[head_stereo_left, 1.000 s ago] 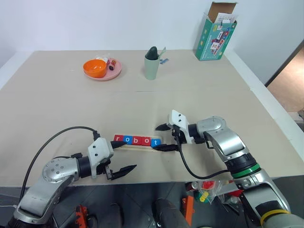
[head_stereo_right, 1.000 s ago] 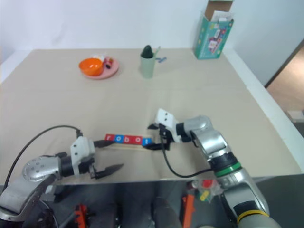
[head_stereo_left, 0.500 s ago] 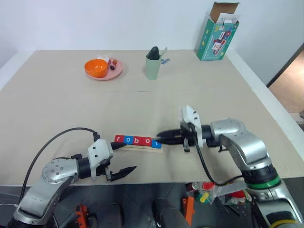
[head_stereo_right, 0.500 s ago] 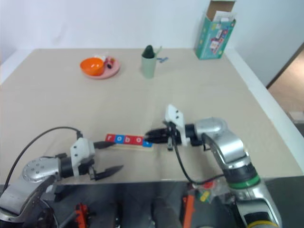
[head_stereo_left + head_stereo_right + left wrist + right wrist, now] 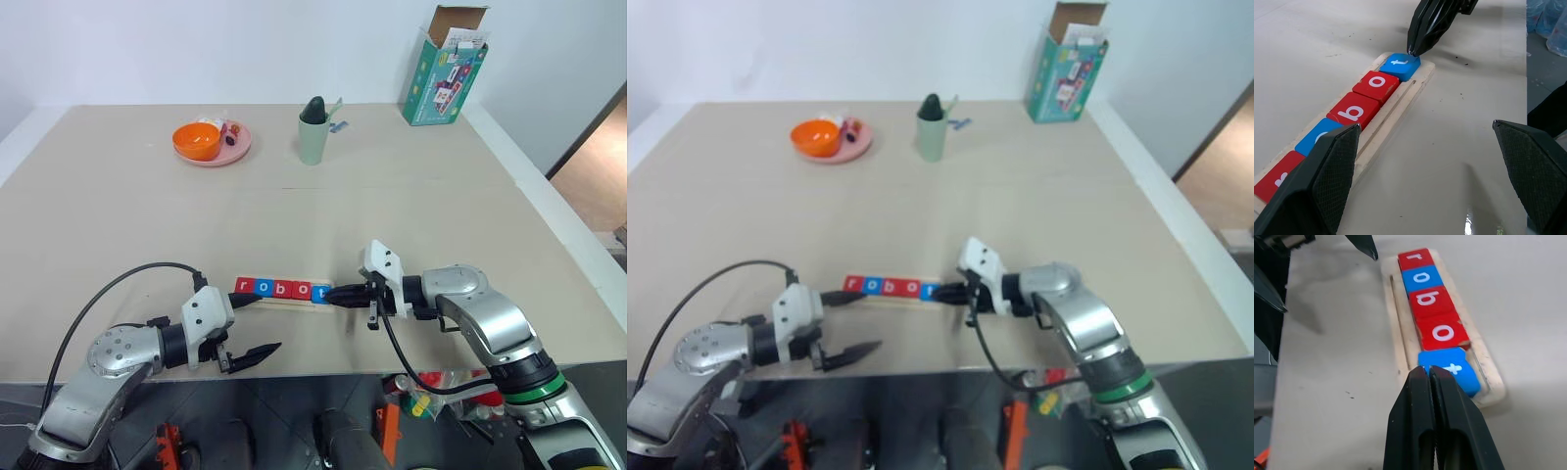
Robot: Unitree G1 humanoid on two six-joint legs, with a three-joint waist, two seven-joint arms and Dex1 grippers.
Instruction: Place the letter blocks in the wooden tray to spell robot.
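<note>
wood tray: the wooden tray [image 5: 284, 301] lies near the front edge of the table [image 5: 411, 206], between the two arms, with all five letter blocks [image 5: 282, 290] seated in its groove.
block order: red r, blue o, red b, red o, blue t [image 5: 1399, 65]; the word reads complete from the head views.
last tile: the t sits at the tray's right end, turned a little out of line with its red neighbour in the right wrist view.
right gripper: the right gripper [image 5: 339, 293] has its black fingers pressed together into one tip, holding nothing, and that tip rests at the outer edge of the t.
left gripper: the left gripper [image 5: 247, 327] hangs with fingers spread wide and empty, one fingertip close by the tray's left end.
step in hand: judged to be a nudge that squares the t against the o.
how to do it well: push lightly and along the groove only, low on the tile's edge, so the row closes up without the t riding up or the tray sliding.
risk: too firm a shove could shunt the whole tray toward the left gripper or pop a tile out.
</note>
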